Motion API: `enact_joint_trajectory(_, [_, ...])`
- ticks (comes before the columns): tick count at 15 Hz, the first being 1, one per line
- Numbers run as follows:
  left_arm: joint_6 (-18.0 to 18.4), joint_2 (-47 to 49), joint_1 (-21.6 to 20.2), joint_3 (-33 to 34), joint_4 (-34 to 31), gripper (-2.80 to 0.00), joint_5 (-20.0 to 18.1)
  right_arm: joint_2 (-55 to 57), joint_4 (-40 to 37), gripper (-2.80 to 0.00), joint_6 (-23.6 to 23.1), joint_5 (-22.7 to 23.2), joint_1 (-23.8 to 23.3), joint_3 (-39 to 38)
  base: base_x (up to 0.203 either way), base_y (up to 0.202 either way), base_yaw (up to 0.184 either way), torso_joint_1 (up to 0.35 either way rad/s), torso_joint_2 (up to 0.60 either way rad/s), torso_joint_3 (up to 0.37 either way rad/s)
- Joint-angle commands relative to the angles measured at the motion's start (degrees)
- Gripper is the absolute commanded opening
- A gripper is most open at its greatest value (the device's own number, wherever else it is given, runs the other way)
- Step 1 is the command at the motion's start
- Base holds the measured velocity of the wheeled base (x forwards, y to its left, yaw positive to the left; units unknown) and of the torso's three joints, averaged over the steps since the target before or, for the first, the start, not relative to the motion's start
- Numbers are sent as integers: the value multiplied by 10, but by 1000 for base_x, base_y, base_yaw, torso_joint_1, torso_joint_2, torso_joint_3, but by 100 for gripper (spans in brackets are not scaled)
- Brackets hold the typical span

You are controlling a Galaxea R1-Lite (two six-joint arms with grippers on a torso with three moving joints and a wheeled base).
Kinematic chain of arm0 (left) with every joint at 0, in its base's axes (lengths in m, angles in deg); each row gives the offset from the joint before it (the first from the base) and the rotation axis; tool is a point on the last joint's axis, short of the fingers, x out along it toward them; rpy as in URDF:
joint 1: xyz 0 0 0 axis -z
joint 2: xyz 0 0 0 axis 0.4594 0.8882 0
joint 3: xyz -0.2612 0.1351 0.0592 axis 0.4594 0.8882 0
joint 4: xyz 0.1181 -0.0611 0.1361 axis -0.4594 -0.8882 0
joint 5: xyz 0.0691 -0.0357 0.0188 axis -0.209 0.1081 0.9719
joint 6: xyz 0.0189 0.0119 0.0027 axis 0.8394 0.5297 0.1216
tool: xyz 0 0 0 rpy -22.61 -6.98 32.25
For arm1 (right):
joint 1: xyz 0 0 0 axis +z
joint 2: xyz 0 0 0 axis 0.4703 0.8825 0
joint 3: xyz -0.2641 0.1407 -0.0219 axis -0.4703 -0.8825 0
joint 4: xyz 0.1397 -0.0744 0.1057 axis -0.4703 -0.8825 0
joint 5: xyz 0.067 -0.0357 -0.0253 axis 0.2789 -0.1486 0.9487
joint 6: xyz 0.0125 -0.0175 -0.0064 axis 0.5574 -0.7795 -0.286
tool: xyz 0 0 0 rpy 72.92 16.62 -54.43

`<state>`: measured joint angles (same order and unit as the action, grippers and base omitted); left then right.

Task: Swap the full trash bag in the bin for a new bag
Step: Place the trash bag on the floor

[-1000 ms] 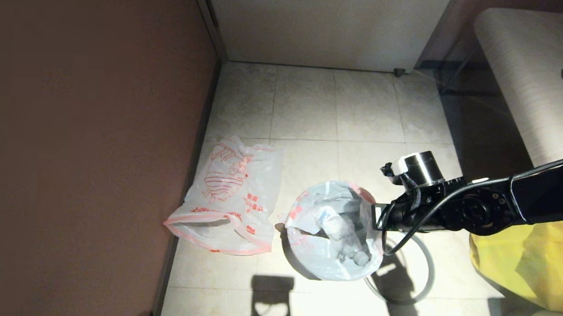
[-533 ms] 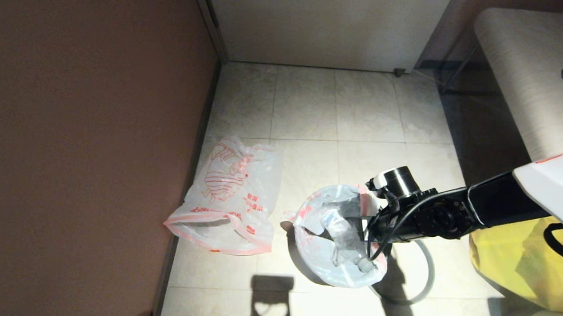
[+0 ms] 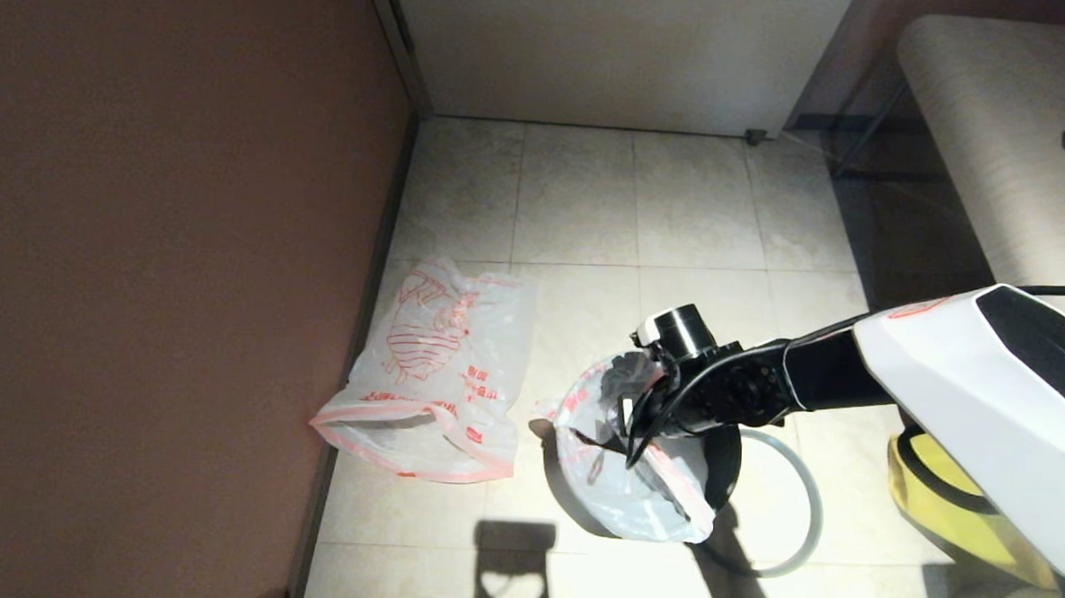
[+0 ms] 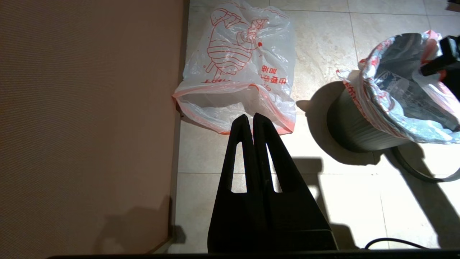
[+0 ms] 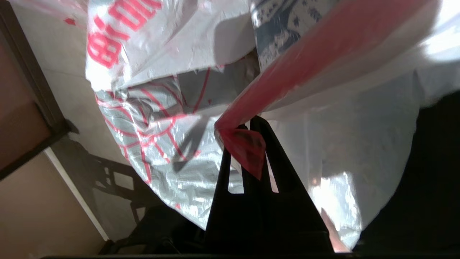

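Observation:
The full trash bag [image 3: 640,510], thin white plastic with a pink-red edge, sits in the small black bin [image 3: 725,465]. My right gripper [image 3: 628,413] is over the bin's mouth, shut on the bag's pink-red edge [image 5: 244,147]. That edge is drawn tight across the opening. The bin's grey hoop [image 3: 801,526] lies on the floor beside the bin, off its rim. The new bag [image 3: 439,376], with a big red drawing, lies flat on the tiles by the left wall. My left gripper [image 4: 250,117] hangs shut and empty above the floor, near that bag's open end [image 4: 230,108].
A brown wall [image 3: 156,274] borders the left side, close to the new bag. A large yellow bag [image 3: 945,519] sits at the right behind my right arm. A pale bench [image 3: 1006,149] stands at the back right. Bare tiles [image 3: 626,204] stretch behind the bin.
My right arm has swung left across the bin, dragging the bag's right edge over the mouth. The bag's opening has folded and the bin's black inside now shows on the right.

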<state>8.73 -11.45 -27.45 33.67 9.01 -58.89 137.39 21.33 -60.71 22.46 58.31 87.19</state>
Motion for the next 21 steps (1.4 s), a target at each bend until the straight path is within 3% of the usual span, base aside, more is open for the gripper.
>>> enact_joint_trajectory(1, [0,0,0,1,0,-280,0,23,-28,-280,6,16,14,46,0,0,0,0,0,0])
enact_joint_trajectory(5, [0,0,0,1,0,-280,0,-32,-36,-280,45,63,21,42,0,0,0,0,0,0])
enact_joint_trajectory(7, [0,0,-1,0,0,-280,0,-69,-61,-280,73,108,24,41,0,0,0,0,0,0])
enact_joint_trajectory(12, [0,0,-1,1,0,-280,0,-38,-76,-280,74,107,11,41,0,0,0,0,0,0])
enact_joint_trajectory(15, [0,0,0,0,0,-280,0,15,-73,-280,55,95,-2,57,0,0,0,0,0,0])
enact_joint_trajectory(18, [0,0,0,0,1,-280,0,89,-75,-280,31,85,-8,131,0,0,0,0,0,0])
enact_joint_trajectory(21, [0,0,0,0,0,-280,0,144,-68,-280,-33,72,-3,202,0,0,0,0,0,0])
